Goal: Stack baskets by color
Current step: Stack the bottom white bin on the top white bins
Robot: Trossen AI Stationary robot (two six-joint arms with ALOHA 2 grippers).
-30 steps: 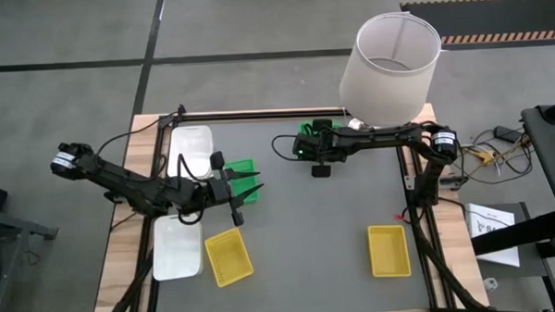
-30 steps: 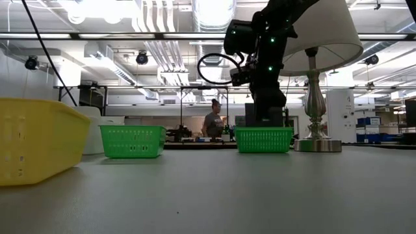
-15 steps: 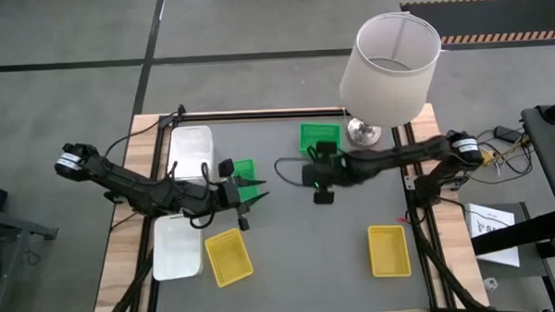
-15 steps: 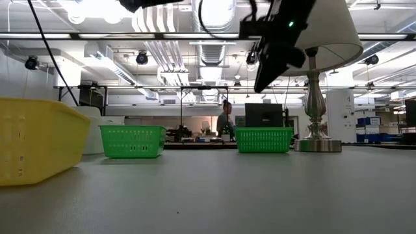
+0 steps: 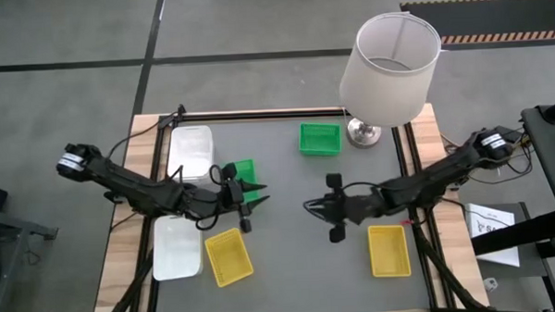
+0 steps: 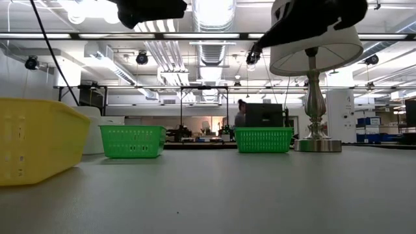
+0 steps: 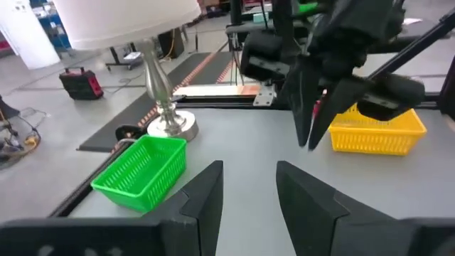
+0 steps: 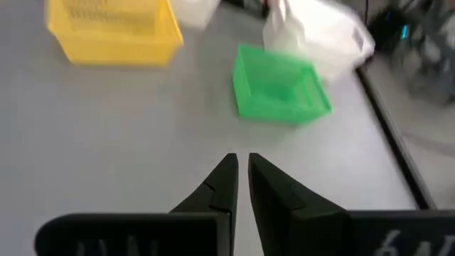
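Two green baskets rest on their bases on the grey table: one (image 5: 319, 139) at the far middle, one (image 5: 244, 169) left of centre. Two white baskets (image 5: 191, 150) (image 5: 177, 246) lie along the left side. Two yellow baskets (image 5: 228, 257) (image 5: 389, 249) sit near the front. My left gripper (image 5: 259, 197) hovers open and empty beside the left green basket, pointing toward the table's right. In its wrist view the gap (image 7: 249, 192) between the fingers holds nothing. My right gripper (image 5: 309, 208) hangs over the table's middle, shut and empty (image 8: 242, 178), pointing left.
A lamp with a large white shade (image 5: 389, 55) stands on its metal base (image 5: 360, 133) at the far right corner, beside the far green basket. Bare grey table (image 5: 300, 266) lies between the two yellow baskets. Cables run along both arms.
My right gripper has drawn back from the far green basket, swinging toward the table's near edge and middle and tipping up from steeply downward to a slant. The green basket stays on the table where it stood.
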